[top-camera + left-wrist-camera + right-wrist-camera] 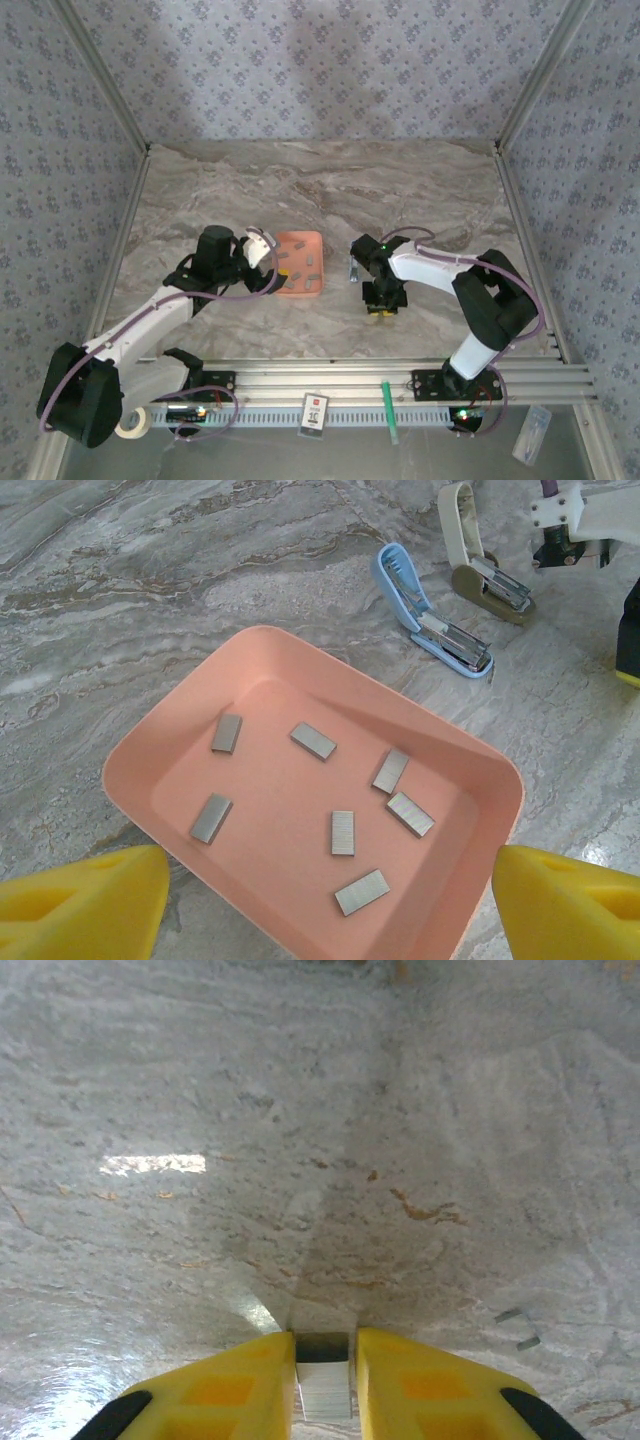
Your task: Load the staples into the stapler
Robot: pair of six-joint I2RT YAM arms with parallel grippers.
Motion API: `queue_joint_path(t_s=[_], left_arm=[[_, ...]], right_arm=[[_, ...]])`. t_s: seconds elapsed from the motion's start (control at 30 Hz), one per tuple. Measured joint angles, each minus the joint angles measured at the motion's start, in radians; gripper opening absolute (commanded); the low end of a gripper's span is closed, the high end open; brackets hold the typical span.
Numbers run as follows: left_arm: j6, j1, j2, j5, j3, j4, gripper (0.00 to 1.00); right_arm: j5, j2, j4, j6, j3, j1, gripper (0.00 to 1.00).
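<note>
Right wrist view: right hand (325, 1345) part open around staples (325, 1395).
Stapler (432, 620): open, beside the orange tray (480, 770), lying along its edge, on the right hand's side.

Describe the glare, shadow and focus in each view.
Top view: even light, faint shadow on the back wall. Left wrist view: staples crisp in the tray. Right wrist view: white glare patch on the table; staple strip in the right pincer blurred.

An orange tray (330, 665) sits on the marbled bench (400, 190), an open tan stapler (480, 572) to its right. Near edge, left to right: tape roll (132, 423), card (314, 412), green pen (389, 410), clear bag (530, 433).
</note>
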Motion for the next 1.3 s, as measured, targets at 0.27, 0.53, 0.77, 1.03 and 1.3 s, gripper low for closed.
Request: queue_joint_path(t_s=[0.27, 0.53, 0.77, 1.03, 1.3], left_arm=[[0.0, -0.001, 0.0, -0.001, 0.0, 0.0, 0.84], [-0.015, -0.019, 0.009, -0.029, 0.0, 0.006, 0.84], [-0.052, -0.02, 0.048, -0.068, 0.01, 0.036, 0.84], [-0.053, -0.02, 0.164, -0.084, 0.069, 0.142, 0.84], [-0.075, -0.02, 0.237, -0.09, 0.068, 0.222, 0.84]], right_arm=[[0.015, -0.007, -0.004, 0.008, 0.0, 0.008, 0.15], [0.094, -0.15, -0.003, 0.043, 0.006, 0.01, 0.14], [0.21, -0.202, 0.02, 0.028, 0.066, -0.039, 0.13], [0.282, -0.202, 0.104, -0.005, 0.068, -0.091, 0.13], [0.284, -0.158, 0.212, -0.018, 0.043, -0.096, 0.13]])
